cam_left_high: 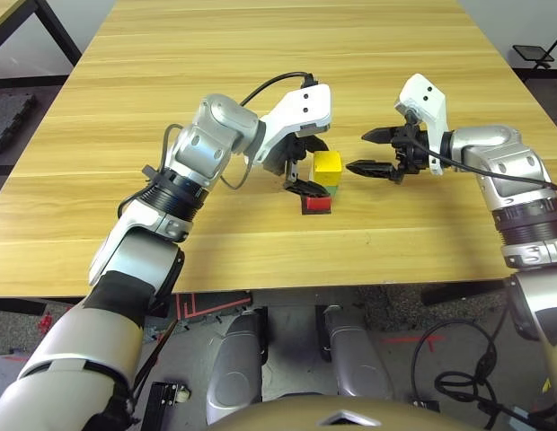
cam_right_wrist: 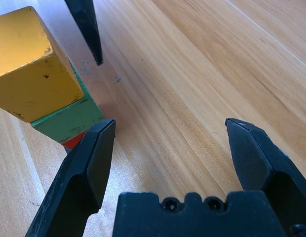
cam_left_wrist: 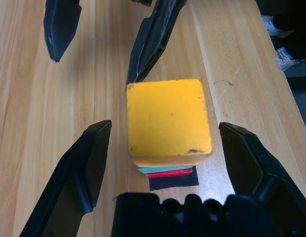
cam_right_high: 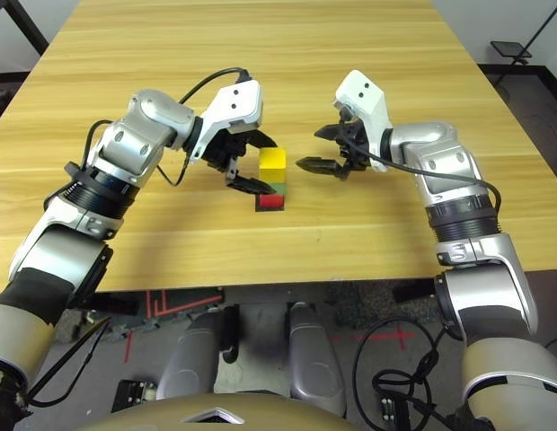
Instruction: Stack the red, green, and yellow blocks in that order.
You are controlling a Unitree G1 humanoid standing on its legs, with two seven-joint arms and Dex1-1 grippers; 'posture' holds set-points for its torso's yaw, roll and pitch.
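With the yellow block (cam_right_high: 272, 162) atop the green block (cam_right_high: 278, 189) and the red block (cam_right_high: 271, 201) beneath it, stacking appears complete; both grippers (cam_left_wrist: 165, 158) (cam_right_wrist: 170, 158) stand wide open, empty.

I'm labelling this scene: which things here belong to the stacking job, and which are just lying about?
Job:
- yellow block
- green block
- red block

Lying about:
- black patch
- cables on floor

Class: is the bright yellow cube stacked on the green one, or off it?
Stacked: the bright yellow cube sits squarely atop the muted green cube, with open left gripper fingers beside it.
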